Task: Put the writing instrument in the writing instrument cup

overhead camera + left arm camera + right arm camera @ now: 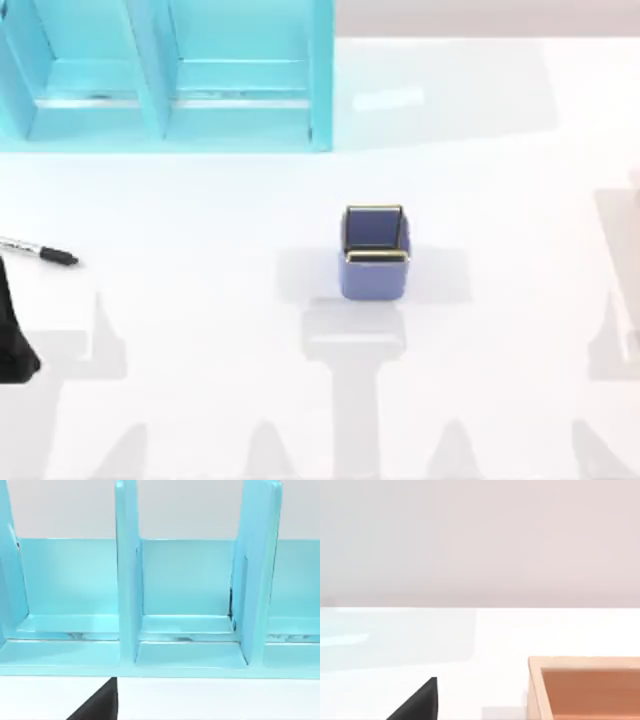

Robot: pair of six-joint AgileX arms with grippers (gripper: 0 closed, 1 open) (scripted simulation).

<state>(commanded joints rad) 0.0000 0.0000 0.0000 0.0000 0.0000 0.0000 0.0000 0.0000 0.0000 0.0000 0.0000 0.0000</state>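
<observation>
Nearest me at the top view's left edge, my left arm (15, 345) shows as a dark shape low beside the table's (200, 400) left side; I cannot tell whether its fingers are spread or pressed together. My right arm sits parked off the right side, and again I cannot tell the state of its tool. Its wrist view looks across bare table toward an orange-brown open box (585, 687).

Just beyond the left arm lies the marker pen (40, 251), flat on the table at the far left, its black cap end pointing toward the middle and its pale barrel running off the left edge. Nothing touches it.

Further in, near the table's centre and well apart from the pen, stands the periwinkle cup (375, 262), upright, gold-rimmed, open at the top.

Farthest back is the turquoise shelf unit (170, 75), which the left wrist view faces.

The pen looks light, stiff and smooth, so I judge it may roll or slip. I would pinch it across the barrel near its middle, squarely, then tip it upright over the narrow cup mouth.
</observation>
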